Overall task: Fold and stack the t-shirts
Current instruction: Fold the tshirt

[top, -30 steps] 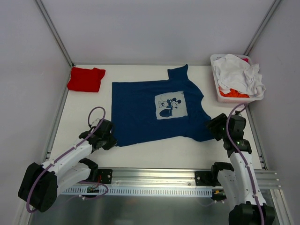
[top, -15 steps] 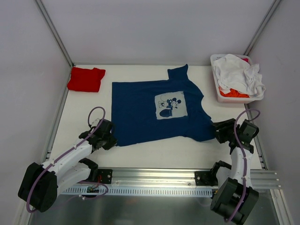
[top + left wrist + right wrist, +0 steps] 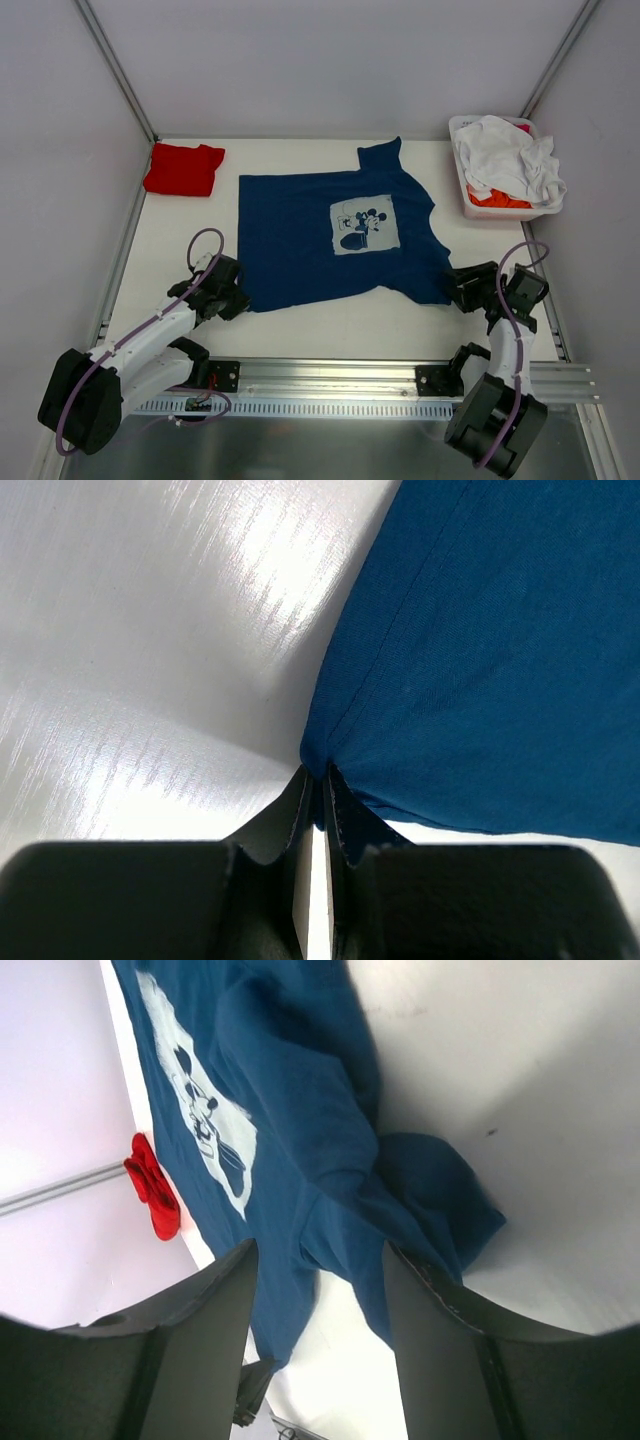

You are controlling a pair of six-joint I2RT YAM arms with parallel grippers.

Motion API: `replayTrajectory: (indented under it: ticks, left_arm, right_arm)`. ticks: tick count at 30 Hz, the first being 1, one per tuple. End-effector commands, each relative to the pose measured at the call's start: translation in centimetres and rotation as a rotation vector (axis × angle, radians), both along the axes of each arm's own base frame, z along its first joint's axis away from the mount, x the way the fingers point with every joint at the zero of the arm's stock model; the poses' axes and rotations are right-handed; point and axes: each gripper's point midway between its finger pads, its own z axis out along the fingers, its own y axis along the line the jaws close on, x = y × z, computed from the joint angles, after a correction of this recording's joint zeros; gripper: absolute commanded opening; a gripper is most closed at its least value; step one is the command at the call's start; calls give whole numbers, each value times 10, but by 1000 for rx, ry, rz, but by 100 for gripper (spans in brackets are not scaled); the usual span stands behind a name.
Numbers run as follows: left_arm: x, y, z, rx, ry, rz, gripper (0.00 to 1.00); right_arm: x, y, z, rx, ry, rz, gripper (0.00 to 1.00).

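Item one, a navy blue t-shirt (image 3: 335,240), count one: you have it lying print-up in the middle of the white table (image 3: 330,325), hem toward the left, collar toward the right, one sleeve pointing to the far edge and the other bunched at the near right. On its chest is one pale square print (image 3: 365,227) showing a cartoon mouse; whether the print carries lettering cannot be told at this size. Your left gripper (image 3: 320,778) is at the shirt's near-left hem corner, its two fingers pressed together with the hemmed corner of blue cloth pinched between the tips and drawn up into a small peak. Your right gripper (image 3: 318,1250) is at the bunched near-right sleeve, its two fingers spread well apart, with the rumpled blue cloth showing between them and nothing clamped. Item two, a red t-shirt (image 3: 183,168), count one: folded into a compact block at the far left corner of the table, well apart from the blue one. Item three, a pale bin (image 3: 505,213), count one: at the far right corner, heaped with crumpled white cloth (image 3: 510,160) over a strip of orange cloth (image 3: 498,200); the number of garments inside cannot be counted.
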Motion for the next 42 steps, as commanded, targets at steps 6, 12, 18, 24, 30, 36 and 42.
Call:
replayTrajectory:
  ticks: [6, 12, 18, 24, 30, 36, 42]
  left_arm:
    - [-26, 12, -18, 54, 93, -10, 0]
    - [-26, 13, -19, 56, 97, -10, 0]
    - [-24, 11, -17, 52, 92, -15, 0]
    - [-25, 11, -17, 49, 94, -17, 0]
    - [-25, 10, -17, 45, 93, -18, 0]
    - [-25, 10, -16, 43, 93, -16, 0]
    - [-25, 9, -16, 37, 86, -18, 0]
  right_arm:
    - [29, -40, 29, 10, -65, -23, 56]
    - [18, -55, 13, 37, -42, -100, 55]
    - [6, -43, 7, 80, -51, -119, 55]
    - [-6, -29, 2, 105, -68, -129, 55]
    - [-10, -22, 2, 123, -72, -116, 50]
    - [-12, -19, 4, 127, -78, -101, 20]
    - [-9, -20, 11, 124, -94, -93, 0]
